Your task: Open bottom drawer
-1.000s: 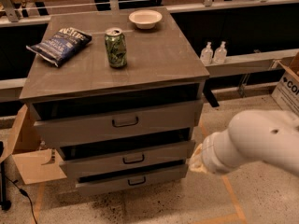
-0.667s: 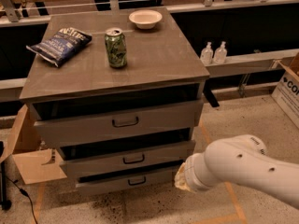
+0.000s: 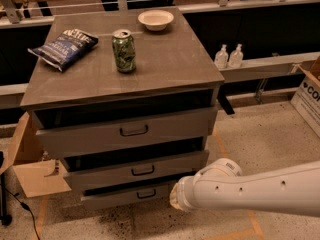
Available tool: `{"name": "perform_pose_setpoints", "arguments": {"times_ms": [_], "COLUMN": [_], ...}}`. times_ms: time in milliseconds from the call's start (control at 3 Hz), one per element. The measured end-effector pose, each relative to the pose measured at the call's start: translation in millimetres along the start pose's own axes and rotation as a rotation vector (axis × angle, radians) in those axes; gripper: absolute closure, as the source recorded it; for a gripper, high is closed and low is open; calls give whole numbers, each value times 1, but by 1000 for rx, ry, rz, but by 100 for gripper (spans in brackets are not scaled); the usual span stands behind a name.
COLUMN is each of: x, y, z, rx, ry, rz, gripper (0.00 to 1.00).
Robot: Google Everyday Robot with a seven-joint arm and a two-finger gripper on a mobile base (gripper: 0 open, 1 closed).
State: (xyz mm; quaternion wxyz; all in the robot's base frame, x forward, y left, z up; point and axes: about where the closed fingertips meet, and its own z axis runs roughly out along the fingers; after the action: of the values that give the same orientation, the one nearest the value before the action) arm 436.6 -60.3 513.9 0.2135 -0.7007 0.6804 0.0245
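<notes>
The bottom drawer [image 3: 115, 198] is the lowest, shallowest grey front of the cabinet, with a small black loop handle [image 3: 146, 194] at its centre. It looks closed or nearly so. My white arm reaches in from the right, low over the floor. My gripper [image 3: 175, 199] is at the arm's left end, right at the drawer front's right part, a little right of the handle. The wrist hides most of it. The middle drawer [image 3: 142, 170] and the tall top drawer [image 3: 134, 130] sit above.
On the cabinet top stand a green can [image 3: 123, 50], a dark chip bag [image 3: 64, 46] and a white bowl [image 3: 156, 19]. Two small bottles [image 3: 228, 56] stand on a ledge to the right. Cardboard boxes sit at the left [image 3: 30, 169] and at the far right [image 3: 307, 96].
My arm has swung left and lower, bringing the gripper end from beside the cabinet's right side to the bottom drawer front near its handle.
</notes>
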Motion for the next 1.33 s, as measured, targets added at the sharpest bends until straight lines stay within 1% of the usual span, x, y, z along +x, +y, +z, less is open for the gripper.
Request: {"name": "perform_pose_setpoints", "arguments": {"times_ms": [333, 667, 1000, 1333], "x": [7, 21, 20, 51], "y": [-54, -54, -53, -56], "z": [35, 52, 52, 62], "rx": [83, 70, 70, 94], "ry": [-34, -26, -26, -27], "rz": [44, 75, 73, 133], "gripper": [100, 100, 100, 100]}}
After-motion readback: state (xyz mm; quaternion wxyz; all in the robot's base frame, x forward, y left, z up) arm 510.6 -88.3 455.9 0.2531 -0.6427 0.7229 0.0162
